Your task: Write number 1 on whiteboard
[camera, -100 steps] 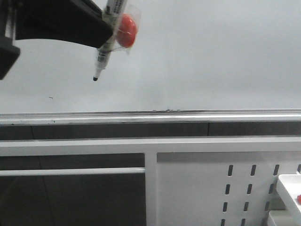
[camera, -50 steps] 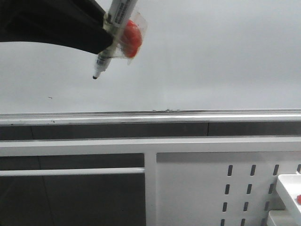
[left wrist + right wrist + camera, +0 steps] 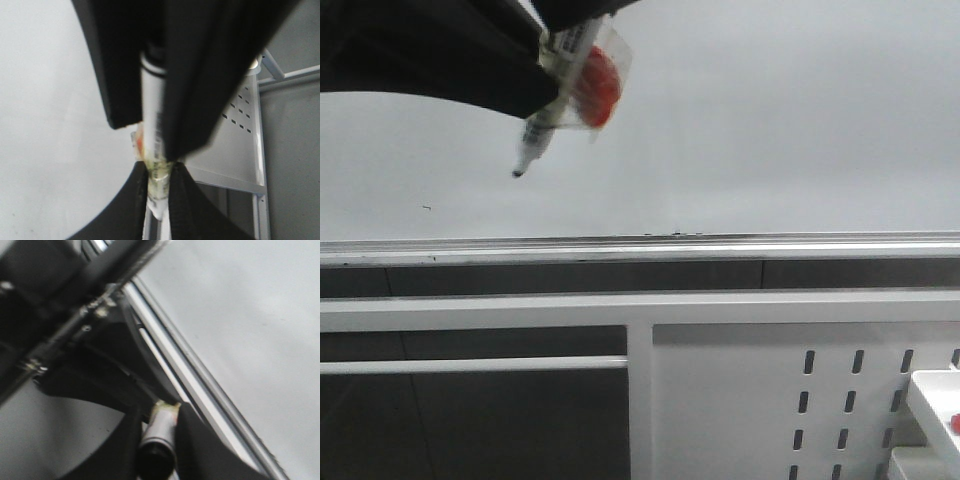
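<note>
Your left pincer [image 3: 556,72], clamped on the marker [image 3: 552,95], has dipped its tip slightly lower over the blank whiteboard [image 3: 770,120]; right pincer's [image 3: 156,426] grip also closes on a pen; no stroke begun.

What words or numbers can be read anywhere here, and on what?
None can be read.
marker pen: dark print on its barrel, too blurred in the front and left wrist views.
whiteboard: no number written; only tiny dark specks near its silver rail.

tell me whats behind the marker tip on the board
Behind the marker tip is bare whiteboard; no stroke shows there. The left gripper and a red object taped to the pen cover the board higher up.
</note>
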Controlling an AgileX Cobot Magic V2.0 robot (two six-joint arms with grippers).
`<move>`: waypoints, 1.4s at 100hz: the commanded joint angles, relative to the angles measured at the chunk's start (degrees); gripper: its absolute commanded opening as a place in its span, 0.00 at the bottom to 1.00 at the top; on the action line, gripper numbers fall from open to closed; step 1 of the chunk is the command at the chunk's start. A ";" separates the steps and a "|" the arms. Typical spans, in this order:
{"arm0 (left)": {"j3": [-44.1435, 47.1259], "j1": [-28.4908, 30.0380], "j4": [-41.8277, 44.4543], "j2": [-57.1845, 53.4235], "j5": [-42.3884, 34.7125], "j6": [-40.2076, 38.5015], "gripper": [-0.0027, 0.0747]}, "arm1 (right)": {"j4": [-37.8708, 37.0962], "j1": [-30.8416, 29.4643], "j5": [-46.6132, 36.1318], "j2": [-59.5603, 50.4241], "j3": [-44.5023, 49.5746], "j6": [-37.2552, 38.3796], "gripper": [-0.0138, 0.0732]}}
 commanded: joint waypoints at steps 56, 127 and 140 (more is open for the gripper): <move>-1.66 -0.45 -17.07 -10.03 -4.57 -7.03 0.65 | -7.93 0.01 2.63 -5.71 -1.53 -0.29 0.08; 19.62 20.18 -20.89 -58.19 -6.54 -24.36 0.04 | -34.02 -9.72 -4.29 -27.07 11.15 4.76 0.08; 21.97 22.37 -23.52 -59.90 -6.54 -24.48 0.01 | -34.17 -11.78 -9.63 -24.76 11.15 9.76 0.08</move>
